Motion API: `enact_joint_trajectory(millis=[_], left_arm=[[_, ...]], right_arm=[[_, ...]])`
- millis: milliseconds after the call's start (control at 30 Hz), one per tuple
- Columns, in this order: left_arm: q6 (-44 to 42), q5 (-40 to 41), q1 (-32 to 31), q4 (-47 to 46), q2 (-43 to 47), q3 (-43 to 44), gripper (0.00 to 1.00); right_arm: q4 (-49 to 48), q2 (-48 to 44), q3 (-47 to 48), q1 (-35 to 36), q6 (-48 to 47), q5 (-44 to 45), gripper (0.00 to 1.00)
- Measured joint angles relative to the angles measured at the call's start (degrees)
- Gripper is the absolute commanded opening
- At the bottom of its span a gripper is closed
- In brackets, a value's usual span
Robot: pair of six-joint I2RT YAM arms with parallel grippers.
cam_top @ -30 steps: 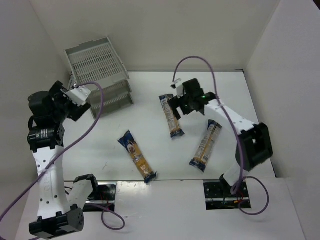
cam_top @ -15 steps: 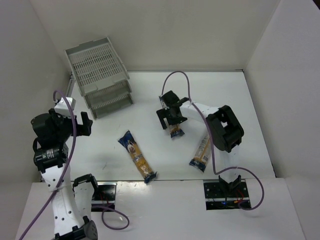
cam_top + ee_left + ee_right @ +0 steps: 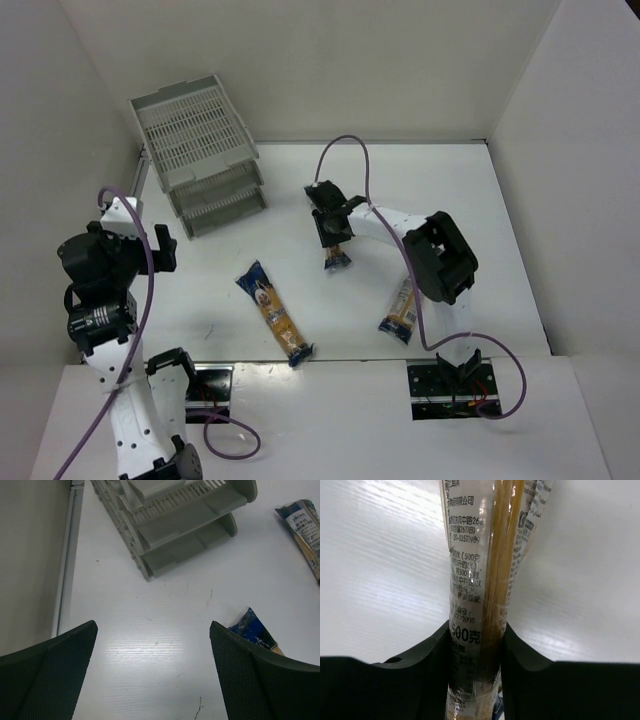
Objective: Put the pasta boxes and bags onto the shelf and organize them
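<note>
Light grey slatted three-tier plastic shelf [image 3: 195,150], eleven o'clock: seemingly empty. Your right gripper [image 3: 476,645] clamps a long orange-and-blue plastic pasta packet [image 3: 480,580]. Second packet [image 3: 275,312] and third packet [image 3: 401,308] loose, six o'clock. Left gripper [image 3: 152,630] wide, empty.

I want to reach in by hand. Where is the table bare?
Bare: the far right corner of the table, and the patch between the shelf and the left packet. Crowded: the middle, where the right gripper pinches a second packet near a third packet.

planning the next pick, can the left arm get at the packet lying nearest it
Probably yes: the left end effector is open, and nothing stands between it and that packet.
</note>
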State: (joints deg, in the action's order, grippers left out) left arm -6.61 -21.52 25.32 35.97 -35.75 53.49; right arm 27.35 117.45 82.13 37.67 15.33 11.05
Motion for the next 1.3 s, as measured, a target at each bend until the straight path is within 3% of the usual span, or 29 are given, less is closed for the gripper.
enact_joint_trajectory(millis=[200, 333, 567, 767, 933, 967, 1000, 1067, 1133, 1300], left_arm=[[-0.5, 2.12, 0.22, 0.07, 2.75, -0.04, 1.0], [-0.72, 3.52, 0.44, 0.0, 3.8, -0.04, 1.0], [-1.01, 5.51, 0.44, 0.0, 5.2, -0.04, 1.0], [-2.14, 7.1, 0.48, -0.63, 5.57, -0.37, 1.0], [-2.25, 7.41, 0.48, -0.87, 5.73, -0.48, 1.0], [-2.25, 7.41, 0.48, -0.9, 5.81, -0.48, 1.0], [-2.25, 7.45, 0.48, -0.9, 5.9, -0.48, 1.0], [-2.25, 7.43, 0.48, -0.9, 6.01, -0.48, 1.0], [-2.25, 7.43, 0.48, -0.92, 6.12, -0.5, 1.0], [-2.27, 7.41, 0.48, -1.11, 6.51, -0.76, 1.0]], right_arm=[[-1.01, 0.5, 1.86, -0.61, -3.28, -2.86, 0.0], [1.46, -1.88, 2.49, -4.17, -6.64, -9.51, 0.0], [4.24, -14.01, 4.37, -10.8, -8.39, -14.78, 0.0], [3.08, -17.38, 13.49, -9.88, -7.65, -18.86, 0.0], [1.97, -19.08, 13.88, -9.9, -7.56, -19.96, 0.0], [1.84, -19.08, 13.7, -9.9, -7.78, -19.8, 0.14], [1.03, -19.37, 11.76, -9.9, -9.01, -18.82, 0.66], [1.4, -19.52, 9.42, -9.88, -9.92, -17.79, 0.91], [2.03, -19.41, 6.64, -9.77, -12.85, -17.05, 1.0], [4.24, -16.72, -3.52, -6.93, -18.51, -13.64, 1.0]])
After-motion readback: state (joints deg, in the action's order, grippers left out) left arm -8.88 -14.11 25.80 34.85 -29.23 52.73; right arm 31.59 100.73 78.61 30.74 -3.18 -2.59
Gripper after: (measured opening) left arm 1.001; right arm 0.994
